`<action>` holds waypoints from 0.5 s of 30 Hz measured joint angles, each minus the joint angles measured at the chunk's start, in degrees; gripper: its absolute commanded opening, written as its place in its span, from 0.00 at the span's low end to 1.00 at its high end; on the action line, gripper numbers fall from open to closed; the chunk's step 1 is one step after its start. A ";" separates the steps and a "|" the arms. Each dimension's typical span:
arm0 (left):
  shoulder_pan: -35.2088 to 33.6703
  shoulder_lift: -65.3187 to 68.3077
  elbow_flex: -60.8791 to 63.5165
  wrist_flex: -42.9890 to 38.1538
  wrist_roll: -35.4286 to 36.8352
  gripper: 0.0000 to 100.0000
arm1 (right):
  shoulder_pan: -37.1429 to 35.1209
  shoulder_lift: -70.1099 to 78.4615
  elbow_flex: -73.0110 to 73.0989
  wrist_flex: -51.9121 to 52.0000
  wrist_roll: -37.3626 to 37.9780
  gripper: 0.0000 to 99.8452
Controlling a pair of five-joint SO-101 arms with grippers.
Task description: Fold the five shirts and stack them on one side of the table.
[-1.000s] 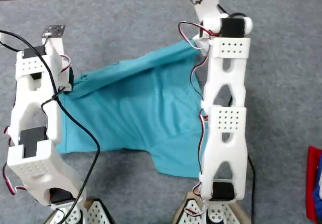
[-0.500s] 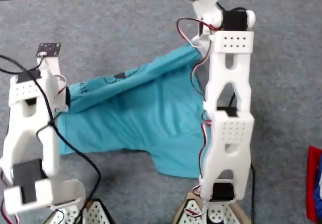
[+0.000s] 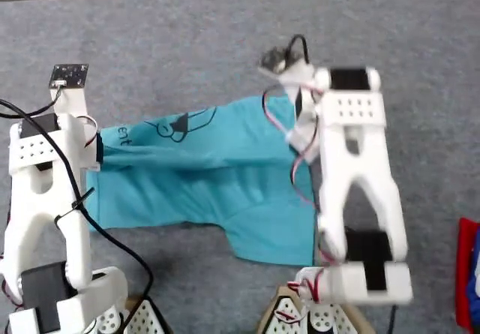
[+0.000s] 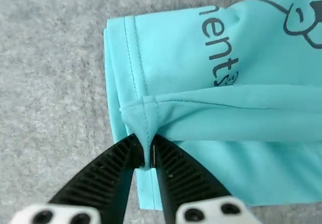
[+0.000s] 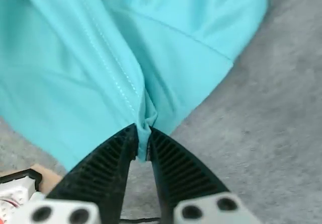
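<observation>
The teal shirt point(image 3: 202, 176) lies across the middle of the grey-covered table point(image 3: 187, 41), folded lengthwise so that a band with dark print runs along its far side. A flap of it juts out toward the near edge, right of centre. The cloth is rumpled between the two arms, with creases running across it.

The left gripper point(image 4: 145, 156) is closed tight on a small pinch of fabric at the shirt's left end, right where the folded layer meets the hem. The right gripper point(image 5: 142, 143) is likewise clamped on a ridge of cloth at the shirt's right end.

Off by the table's right edge, toward the near corner, sits something red and blue point(image 3: 469, 274) — cut off by the frame.
</observation>
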 measured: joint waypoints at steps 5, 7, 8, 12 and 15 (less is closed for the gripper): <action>0.00 0.00 0.97 1.05 0.00 0.02 | 0.00 -11.16 16.00 -2.37 0.00 0.00; 0.00 0.00 1.85 1.05 -1.05 0.02 | 0.00 -13.71 19.78 -3.34 0.00 0.00; 0.00 0.00 2.46 1.05 -1.32 0.02 | 0.00 -14.77 21.27 -3.34 0.00 0.00; 0.00 0.00 5.10 1.05 -1.58 0.02 | 1.05 -17.58 26.02 -3.43 0.26 0.00; 0.00 0.00 6.68 1.05 -1.58 0.02 | 2.37 -19.60 29.45 -3.43 1.41 0.00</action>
